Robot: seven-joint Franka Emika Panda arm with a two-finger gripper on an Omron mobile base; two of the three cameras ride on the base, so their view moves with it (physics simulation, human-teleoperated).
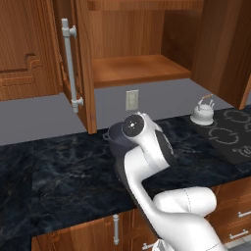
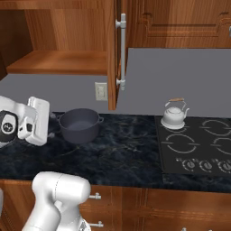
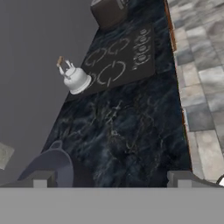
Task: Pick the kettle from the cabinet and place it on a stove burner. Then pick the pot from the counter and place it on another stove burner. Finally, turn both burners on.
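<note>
On the veined black marble tabletop point(image 2: 126, 153), the round dark grey pot point(image 2: 80, 125) is sitting below the open wooden cabinet point(image 1: 139, 68).
The squat silver kettle point(image 2: 174, 115) is standing on the flat black cooktop's back-left burner ring point(image 2: 173, 124); open marble is lying between them. The end effector point(image 3: 111, 179) is hanging wide open, empty, just beside the pot.

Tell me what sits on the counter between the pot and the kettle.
Nothing: in the right base view, bare black marble counter runs from the pot to the kettle, which stands at the cooktop's back corner.
</note>
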